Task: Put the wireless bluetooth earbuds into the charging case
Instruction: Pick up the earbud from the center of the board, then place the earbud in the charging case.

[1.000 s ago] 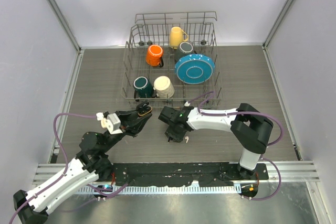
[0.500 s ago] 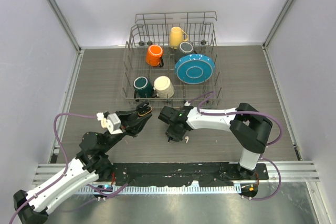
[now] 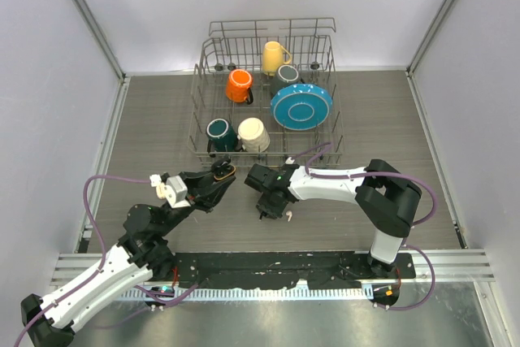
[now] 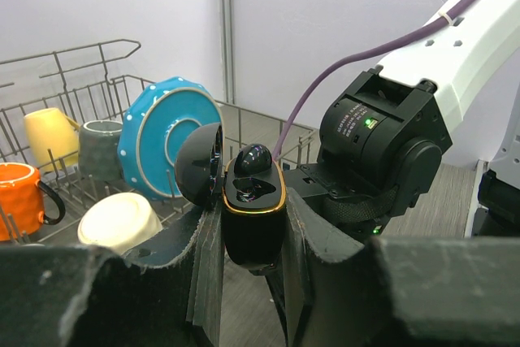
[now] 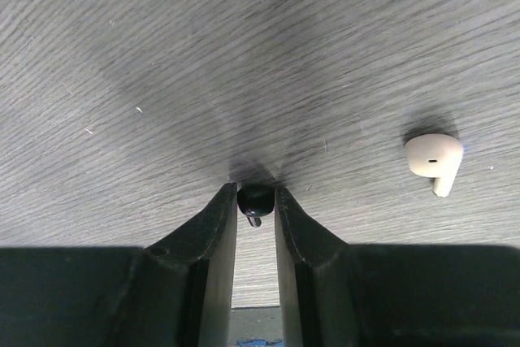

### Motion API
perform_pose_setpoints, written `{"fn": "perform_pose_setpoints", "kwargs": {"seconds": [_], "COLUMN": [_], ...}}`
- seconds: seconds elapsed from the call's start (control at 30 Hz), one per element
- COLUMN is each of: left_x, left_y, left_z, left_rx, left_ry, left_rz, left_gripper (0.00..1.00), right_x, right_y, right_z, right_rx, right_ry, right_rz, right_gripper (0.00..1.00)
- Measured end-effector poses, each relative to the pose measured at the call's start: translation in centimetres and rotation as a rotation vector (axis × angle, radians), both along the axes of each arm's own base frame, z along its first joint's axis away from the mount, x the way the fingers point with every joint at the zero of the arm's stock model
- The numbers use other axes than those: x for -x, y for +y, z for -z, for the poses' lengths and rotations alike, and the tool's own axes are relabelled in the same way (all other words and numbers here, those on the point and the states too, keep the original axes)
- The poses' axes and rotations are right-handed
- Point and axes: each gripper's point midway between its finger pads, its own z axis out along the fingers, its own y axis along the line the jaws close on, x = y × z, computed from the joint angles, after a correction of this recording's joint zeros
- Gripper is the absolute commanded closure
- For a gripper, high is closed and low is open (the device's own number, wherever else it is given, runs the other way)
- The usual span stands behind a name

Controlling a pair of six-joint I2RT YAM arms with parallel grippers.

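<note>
Your right pincer (image 5: 256, 193) has squeezed shut on a black earbud (image 5: 255, 198), down on the bench (image 5: 122, 54). A white earbud (image 5: 435, 158) lies near it, not touching. Your left pincer (image 4: 252, 229) is clamped on the open charging case (image 4: 253, 201), held up. Far back stands the dish rack (image 3: 264, 38) with mugs (image 3: 239, 84) and a blue plate (image 3: 301, 106).
</note>
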Motion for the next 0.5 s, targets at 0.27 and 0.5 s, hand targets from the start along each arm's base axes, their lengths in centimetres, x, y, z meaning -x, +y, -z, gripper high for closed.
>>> {"fn": "perform_pose_setpoints", "kwargs": {"seconds": [0.27,0.5], "left_x": [-0.1,-0.4], "left_y": [-0.1,-0.4], "left_z": [0.1,0.6], "left_rx": [-0.004,-0.016], "left_ry": [0.003,0.018], "left_rz": [0.000,-0.002], "left_gripper": [1.00,1.00], "right_x": [-0.6,-2.3], "right_y": [-0.8,-2.6], "right_z": [-0.4,-8.6], "right_rx": [0.016,-0.014], "right_ry": [-0.064,-0.412], "right_rz": [-0.041,-0.037], "right_gripper": [0.99,0.99]}}
